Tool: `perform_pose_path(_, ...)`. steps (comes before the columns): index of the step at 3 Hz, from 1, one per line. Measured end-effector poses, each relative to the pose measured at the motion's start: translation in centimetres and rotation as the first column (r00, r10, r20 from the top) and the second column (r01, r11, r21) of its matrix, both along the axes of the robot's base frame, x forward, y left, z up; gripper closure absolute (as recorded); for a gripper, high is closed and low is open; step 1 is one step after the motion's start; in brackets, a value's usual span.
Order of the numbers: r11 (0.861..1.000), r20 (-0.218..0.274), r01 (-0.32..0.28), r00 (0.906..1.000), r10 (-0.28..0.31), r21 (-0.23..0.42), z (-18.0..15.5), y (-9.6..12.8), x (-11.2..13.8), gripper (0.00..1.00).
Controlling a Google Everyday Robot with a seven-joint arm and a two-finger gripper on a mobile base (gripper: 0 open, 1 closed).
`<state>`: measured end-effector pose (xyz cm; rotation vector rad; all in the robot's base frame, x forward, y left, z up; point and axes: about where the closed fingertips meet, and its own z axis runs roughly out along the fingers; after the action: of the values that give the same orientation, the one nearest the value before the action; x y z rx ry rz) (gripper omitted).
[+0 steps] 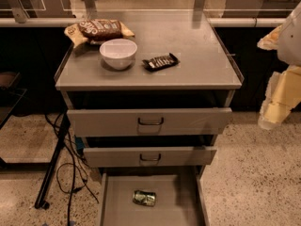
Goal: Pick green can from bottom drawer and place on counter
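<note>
— What colour is the can [144, 197]?
— Dark green with silvery ends, in the plain grey drawer [113, 206] at six o'clock.
— And the counter [197, 65]?
— Grey too, no pattern. The bowl [118, 53] on it is white; at its three o'clock the wrapper [161, 61] is black with pale print, at eleven o'clock the bag [99, 29] is brown with white lettering.
— The gripper [273, 109]?
— Cream and white, at three o'clock of the view, over speckled beige floor [254, 173].

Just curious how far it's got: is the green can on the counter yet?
No, the green can lies in the open bottom drawer; the gripper hangs right of the counter.
</note>
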<state>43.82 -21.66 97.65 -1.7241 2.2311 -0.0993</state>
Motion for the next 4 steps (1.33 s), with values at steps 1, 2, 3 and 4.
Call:
perform_pose_path(1, 1.000, 0.000, 0.000, 1.0000, 0.000, 0.000, 0.0, 0.0, 0.0, 0.00)
perform_pose_path(2, 0.999, 0.012, -0.041, 0.9991, 0.042, -0.014, -2.0, 0.7, -0.2, 0.00)
perform_pose_path(3, 0.997, 0.025, -0.065, 0.9976, 0.064, 0.034, -5.5, 0.6, -0.4, 0.00)
perform_pose_path(4, 0.991, 0.048, -0.061, 0.9973, 0.056, 0.116, -9.1, 0.2, -0.6, 0.00)
